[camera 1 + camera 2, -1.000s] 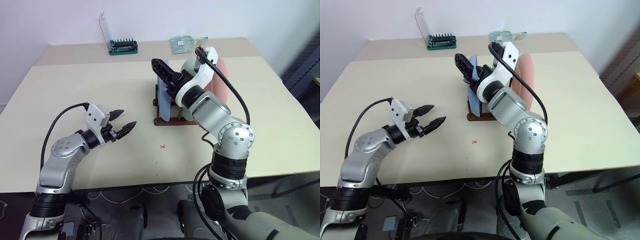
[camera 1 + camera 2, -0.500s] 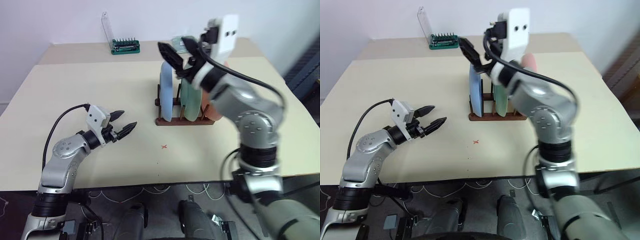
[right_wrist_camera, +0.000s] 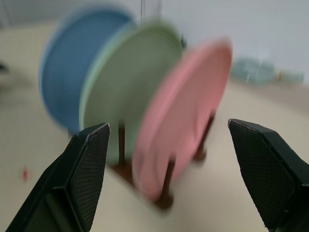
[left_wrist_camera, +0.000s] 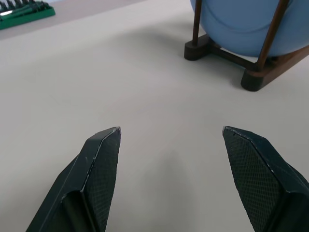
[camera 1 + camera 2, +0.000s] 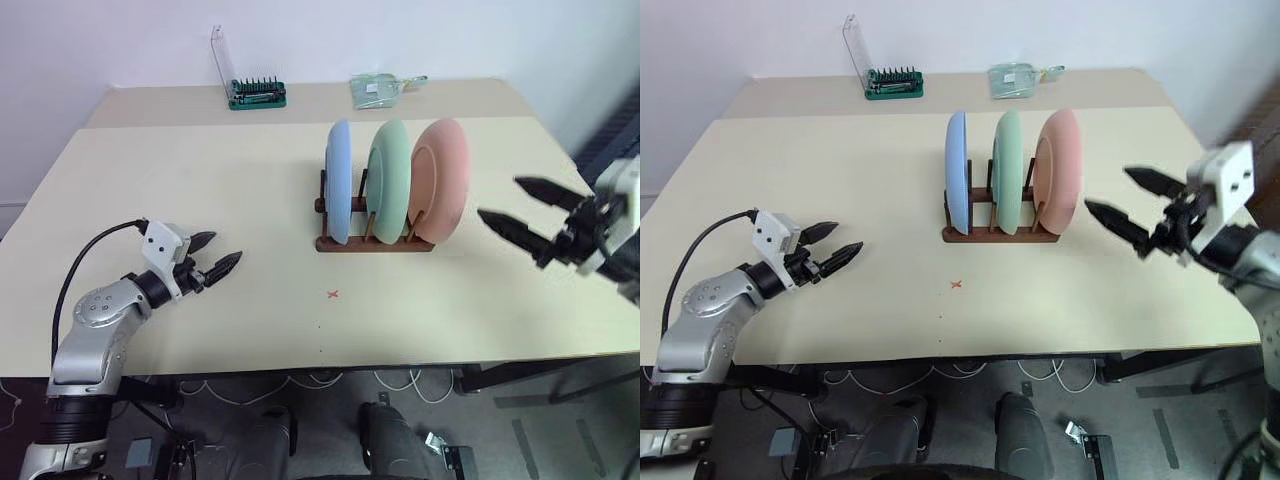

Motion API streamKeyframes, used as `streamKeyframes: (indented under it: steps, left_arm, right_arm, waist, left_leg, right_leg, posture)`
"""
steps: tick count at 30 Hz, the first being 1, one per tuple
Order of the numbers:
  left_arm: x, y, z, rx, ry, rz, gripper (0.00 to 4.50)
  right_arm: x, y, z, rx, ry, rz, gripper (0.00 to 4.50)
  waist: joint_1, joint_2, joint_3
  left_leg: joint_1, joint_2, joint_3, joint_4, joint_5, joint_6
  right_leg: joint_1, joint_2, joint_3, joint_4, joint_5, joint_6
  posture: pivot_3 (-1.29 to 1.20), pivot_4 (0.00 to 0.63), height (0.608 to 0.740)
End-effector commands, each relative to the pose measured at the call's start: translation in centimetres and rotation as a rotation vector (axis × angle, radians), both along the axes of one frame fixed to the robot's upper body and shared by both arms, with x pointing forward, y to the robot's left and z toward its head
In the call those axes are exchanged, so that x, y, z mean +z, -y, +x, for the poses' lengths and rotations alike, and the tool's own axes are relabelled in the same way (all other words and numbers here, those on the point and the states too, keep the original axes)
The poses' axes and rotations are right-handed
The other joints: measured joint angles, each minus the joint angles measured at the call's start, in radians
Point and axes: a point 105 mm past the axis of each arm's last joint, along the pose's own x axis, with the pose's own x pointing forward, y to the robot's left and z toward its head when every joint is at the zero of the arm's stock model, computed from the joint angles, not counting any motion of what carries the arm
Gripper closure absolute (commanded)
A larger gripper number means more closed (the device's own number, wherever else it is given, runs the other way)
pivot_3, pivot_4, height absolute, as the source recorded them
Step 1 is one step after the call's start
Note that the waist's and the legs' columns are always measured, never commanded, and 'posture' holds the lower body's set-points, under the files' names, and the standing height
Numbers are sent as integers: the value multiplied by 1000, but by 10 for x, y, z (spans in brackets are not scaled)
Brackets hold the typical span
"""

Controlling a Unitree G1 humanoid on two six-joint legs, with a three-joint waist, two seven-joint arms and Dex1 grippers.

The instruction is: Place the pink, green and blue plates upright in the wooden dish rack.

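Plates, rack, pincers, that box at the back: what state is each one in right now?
blue plate: upright in the rack, at its left end
green plate: upright, middle slot
pink plate: upright, at the right end
wooden dish rack: standing on the table, holding all three plates
left pincer: open, empty
right pincer: open, empty
green-based tool holder: clear lid raised

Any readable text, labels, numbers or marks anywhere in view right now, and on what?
No words or numbers can be read anywhere.
"x": a small red cross mark on the beige table, in front of the dark wooden dish rack.
The clear plastic packet at the table's far edge: any print is too small to read.
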Motion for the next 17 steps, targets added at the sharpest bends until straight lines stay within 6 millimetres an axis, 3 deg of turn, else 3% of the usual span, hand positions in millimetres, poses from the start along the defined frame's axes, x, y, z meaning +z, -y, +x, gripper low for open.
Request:
streamKeyframes:
  steps: [1,4,8,13,17]
  left_arm:
    - [6,-1,1,2,34,5,1026]
    - [-1,0,-2,1,14,15,1026]
    - [-2,0,-5,-2,10,24,1026]
    - [-8,3,-7,12,-4,23,1026]
    - [-6,6,-5,20,6,7,1026]
  right_arm:
    - [-16,13,1,-55,-9,-46,513]
    - [-37,28,5,-102,-47,-53,513]
    - [-43,38,8,-127,-41,-33,513]
    - [-63,37,10,-128,-58,-20,513]
    - [-65,33,17,-119,-44,-29,513]
  waist:
    - [0,0,0]
    - [0,0,0]
    - [1,0,0]
    - [1,0,0]
    - [1,0,0]
  left_leg:
    - [0,0,0,1,0,0]
    - [0,0,0,2,0,0]
    - [0,0,0,2,0,0]
    - [0,0,-1,2,0,0]
    - [0,0,-1,2,0,0]
  right_leg:
    - [0,0,0,0,0,0]
    - [0,0,0,0,0,0]
    - [0,0,0,0,0,0]
    - [1,0,0,0,0,0]
    - [1,0,0,0,0,0]
  posture:
    - [0,150,740]
    - [0,150,740]
    - [0,150,740]
    - [0,150,740]
    - [0,150,740]
